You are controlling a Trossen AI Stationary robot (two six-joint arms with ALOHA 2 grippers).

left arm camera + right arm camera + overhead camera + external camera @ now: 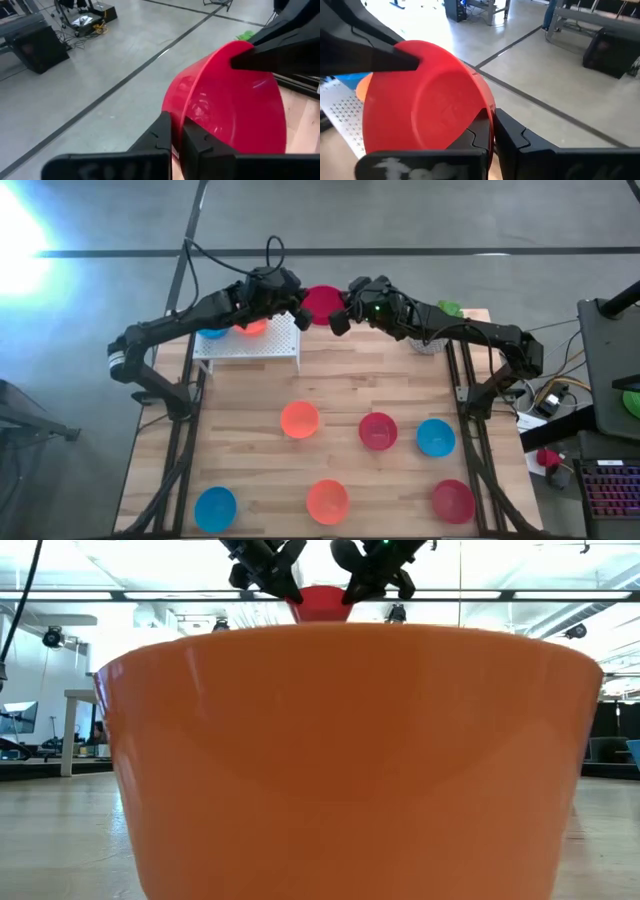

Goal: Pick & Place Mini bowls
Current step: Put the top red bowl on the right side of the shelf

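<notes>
Both grippers hold one red mini bowl (322, 303) in the air over the table's far edge; the low view shows it too (322, 602). My left gripper (300, 314) is shut on the bowl's left side. My right gripper (343, 317) is shut on its right side. Six more mini bowls sit on their bases on the table: orange (299, 420), red (378, 430), blue (435, 437), blue (215, 507), orange (327, 500) and red (453, 500). A blue bowl (212, 332) and an orange bowl (252, 327) rest on a white rack. My left gripper (176, 131) pinches the red bowl's rim (176, 117) on its left side, one finger (162, 136) outside the wall and one (200, 144) inside. The bowl is lifted clear of the table. My right gripper (492, 127) pinches the opposite rim (490, 107), one finger (477, 134) on each face of the wall (515, 136), coming from the table's right.
A white perforated rack (270, 345) stands at the far left of the table, under the left arm. A green plant (449, 308) sits at the far right corner. An orange bowl (350, 760) close to the low camera fills most of that view.
</notes>
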